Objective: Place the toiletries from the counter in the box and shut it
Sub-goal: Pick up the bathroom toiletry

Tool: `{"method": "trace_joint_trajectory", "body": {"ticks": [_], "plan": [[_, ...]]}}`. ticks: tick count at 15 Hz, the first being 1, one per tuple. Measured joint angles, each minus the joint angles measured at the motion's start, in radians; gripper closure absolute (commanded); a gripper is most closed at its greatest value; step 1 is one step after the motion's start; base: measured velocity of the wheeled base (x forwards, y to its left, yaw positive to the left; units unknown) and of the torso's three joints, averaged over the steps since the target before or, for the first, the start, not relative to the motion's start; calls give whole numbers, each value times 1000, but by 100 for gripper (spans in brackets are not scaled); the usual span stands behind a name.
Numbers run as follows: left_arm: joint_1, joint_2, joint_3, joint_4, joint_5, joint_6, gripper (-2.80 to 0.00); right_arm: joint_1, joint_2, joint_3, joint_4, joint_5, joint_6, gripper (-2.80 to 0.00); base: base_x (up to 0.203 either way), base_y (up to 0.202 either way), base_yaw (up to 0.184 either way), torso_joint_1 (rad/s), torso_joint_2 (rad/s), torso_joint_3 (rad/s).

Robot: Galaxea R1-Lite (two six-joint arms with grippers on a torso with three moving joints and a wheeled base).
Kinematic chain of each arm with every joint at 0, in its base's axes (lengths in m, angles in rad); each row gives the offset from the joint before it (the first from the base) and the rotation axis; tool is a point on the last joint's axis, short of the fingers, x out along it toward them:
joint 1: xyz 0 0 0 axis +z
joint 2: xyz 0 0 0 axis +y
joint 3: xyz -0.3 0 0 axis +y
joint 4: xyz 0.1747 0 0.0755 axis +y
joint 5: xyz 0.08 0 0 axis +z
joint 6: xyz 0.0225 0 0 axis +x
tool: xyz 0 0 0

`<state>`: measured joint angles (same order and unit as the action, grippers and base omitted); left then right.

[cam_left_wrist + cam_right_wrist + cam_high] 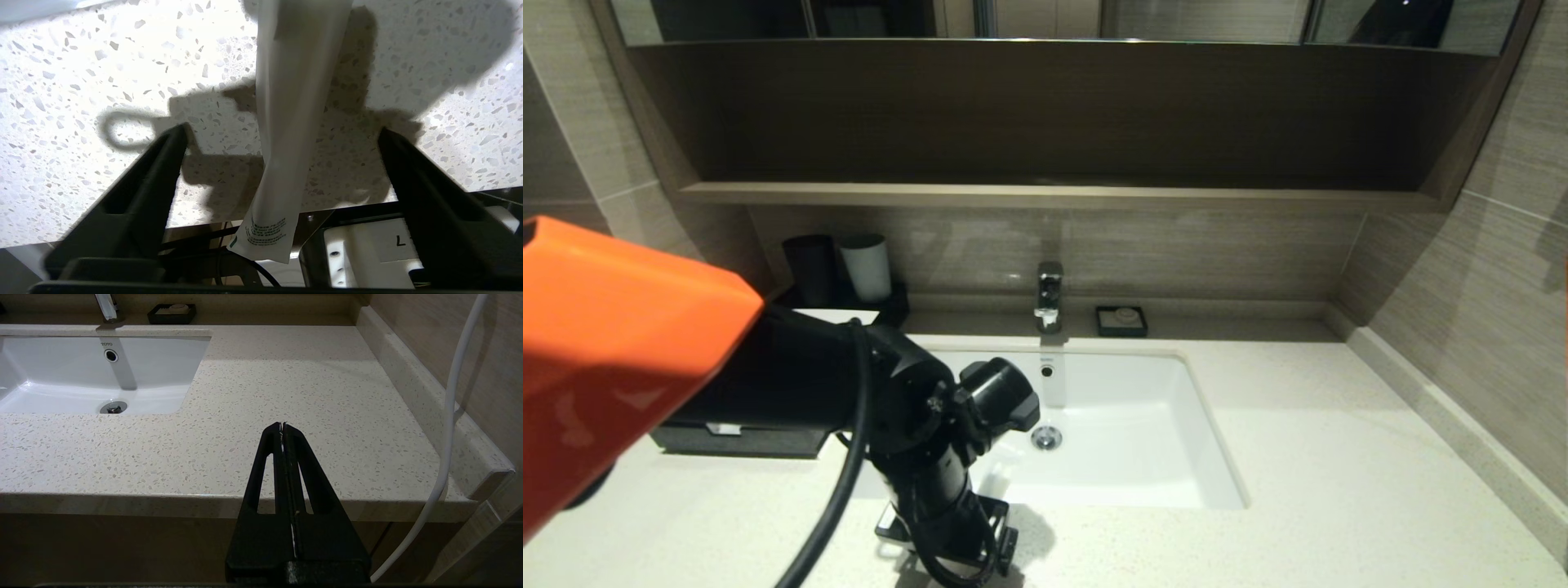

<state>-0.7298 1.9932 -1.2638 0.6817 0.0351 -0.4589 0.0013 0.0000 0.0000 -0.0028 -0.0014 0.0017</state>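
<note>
Packet (286, 122) lengthwise between spread left fingers (139, 192) (overhanging counter (81, 81) edge)

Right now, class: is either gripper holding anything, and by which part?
Nothing is held. The left gripper is open, its fingers astride a white packet lying on the counter. The right gripper is shut, empty.

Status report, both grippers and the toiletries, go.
Left gripper open, straddling a whitish packet at the counter front edge. Right gripper shut, empty, parked off the counter. Box mostly hidden behind left arm.
</note>
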Motion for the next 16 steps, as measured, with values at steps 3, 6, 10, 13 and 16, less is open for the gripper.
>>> {"method": "trace_joint_trajectory", "body": {"ticks": [3, 6, 10, 13, 16], "plan": [[0, 2, 0, 0, 0, 0, 0, 0, 0, 0, 0, 0, 0, 0, 0, 0, 0, 0, 0, 0], [0, 3, 0, 1, -1, -1, 0, 0, 0, 0, 0, 0, 0, 0, 0, 0, 0, 0, 0, 0], [0, 4, 0, 3, 0, -5, 0, 0, 0, 0, 0, 0, 0, 0, 0, 0, 0, 0, 0, 0], [0, 1, 0, 7, 6, -20, 0, 0, 0, 0, 0, 0, 0, 0, 0, 0, 0, 0, 0, 0], [2, -30, -2, 11, 17, -26, 0, 0, 0, 0, 0, 0, 0, 0, 0, 0, 0, 0, 0, 0]]}}
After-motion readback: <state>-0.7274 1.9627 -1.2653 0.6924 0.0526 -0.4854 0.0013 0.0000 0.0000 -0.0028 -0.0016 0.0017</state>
